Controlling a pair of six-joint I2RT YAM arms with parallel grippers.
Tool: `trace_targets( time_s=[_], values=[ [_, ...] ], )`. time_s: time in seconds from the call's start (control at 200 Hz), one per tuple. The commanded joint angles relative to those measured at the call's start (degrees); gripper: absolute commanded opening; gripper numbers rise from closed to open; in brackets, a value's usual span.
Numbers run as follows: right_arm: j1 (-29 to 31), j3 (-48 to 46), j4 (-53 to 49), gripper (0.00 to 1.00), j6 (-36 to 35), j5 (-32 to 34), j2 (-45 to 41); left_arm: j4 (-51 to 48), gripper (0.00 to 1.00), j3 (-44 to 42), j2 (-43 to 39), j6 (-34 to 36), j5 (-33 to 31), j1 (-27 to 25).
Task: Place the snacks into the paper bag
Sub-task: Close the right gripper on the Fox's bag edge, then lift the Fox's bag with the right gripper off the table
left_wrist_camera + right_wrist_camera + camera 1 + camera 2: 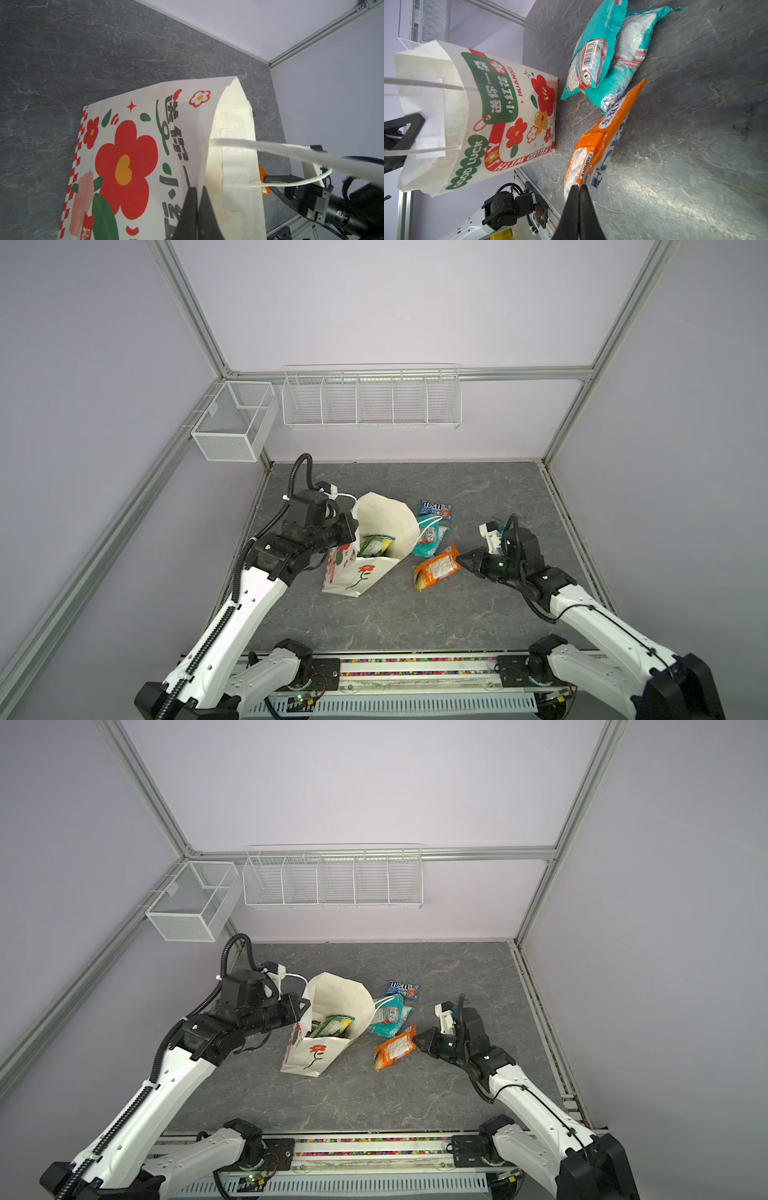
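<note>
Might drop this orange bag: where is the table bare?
Bare table on the near side of the paper bag and orange bag, and behind the M&M's pack to the back wall. Crowded between paper bag and right tool, around the teal bag.

The paper bag stood open on the worktop, the left gripper closed on its rim. The right gripper pinched the orange bag; a teal bag lay just beside.

tabletop: paper bag, teal bag, m&m's pack
</note>
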Motion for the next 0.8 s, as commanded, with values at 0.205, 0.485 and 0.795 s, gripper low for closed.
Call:
trace_targets(
  time_s=[0.205,0.485,0.795],
  values=[
    [0.3,3.0,-0.7,0.06,-1.2,0.2,-2.6,2.9,0.00,4.9,2.1,-2.1,1.3,-2.2],
    [0.3,3.4,-1.8,0.06,-1.7,0.7,-3.7,5.1,0.00,5.1,2.9,-3.4,1.4,-2.9],
    [0.3,4.2,-3.5,0.06,-2.0,1.0,-5.1,3.6,0.00,3.8,3.2,-2.0,-1.4,-2.9]
  ],
)
